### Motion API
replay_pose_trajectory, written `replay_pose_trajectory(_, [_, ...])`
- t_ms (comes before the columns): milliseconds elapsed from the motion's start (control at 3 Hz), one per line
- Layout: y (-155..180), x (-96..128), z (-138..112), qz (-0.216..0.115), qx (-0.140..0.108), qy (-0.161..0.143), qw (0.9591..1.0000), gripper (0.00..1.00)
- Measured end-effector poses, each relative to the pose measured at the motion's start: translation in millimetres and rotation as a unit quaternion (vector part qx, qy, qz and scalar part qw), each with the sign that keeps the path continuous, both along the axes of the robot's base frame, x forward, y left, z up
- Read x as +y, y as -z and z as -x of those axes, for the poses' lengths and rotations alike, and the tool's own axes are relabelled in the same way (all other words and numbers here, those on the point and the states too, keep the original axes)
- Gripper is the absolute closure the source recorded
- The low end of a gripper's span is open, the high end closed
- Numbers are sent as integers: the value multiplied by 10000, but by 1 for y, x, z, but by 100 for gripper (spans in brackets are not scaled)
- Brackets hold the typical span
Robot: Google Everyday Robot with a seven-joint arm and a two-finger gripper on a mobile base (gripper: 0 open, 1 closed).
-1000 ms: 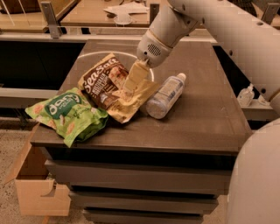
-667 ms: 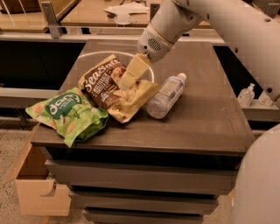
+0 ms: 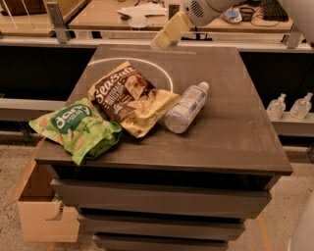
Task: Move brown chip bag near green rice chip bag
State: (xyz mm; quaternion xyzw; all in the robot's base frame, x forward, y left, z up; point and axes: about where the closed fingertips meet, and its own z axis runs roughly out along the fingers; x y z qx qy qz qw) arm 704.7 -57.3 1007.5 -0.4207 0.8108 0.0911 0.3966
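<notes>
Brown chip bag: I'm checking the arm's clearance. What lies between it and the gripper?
In the camera view, only bare tabletop, crossed by a white ring marking, separates the brown chip bag from the gripper, which hovers over the table's far edge.

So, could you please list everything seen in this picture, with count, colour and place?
brown chip bag: one, dark brown with tan edges, middle of the table
green rice chip bag: one, bright green, table's front left corner, beside the brown chip bag
plastic bottle: one, clear, lying on its side right of the brown chip bag
table: one, dark brown top
cardboard box: one, tan, floor at lower left
small bottles: two, clear, ledge at right
gripper: one, tan, raised over the table's far edge
arm: one, white, top right
</notes>
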Motion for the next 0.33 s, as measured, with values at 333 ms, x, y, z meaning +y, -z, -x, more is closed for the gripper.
replay_pose_trajectory(333, [-3, 5, -5, -76, -110, -20, 9999, 0])
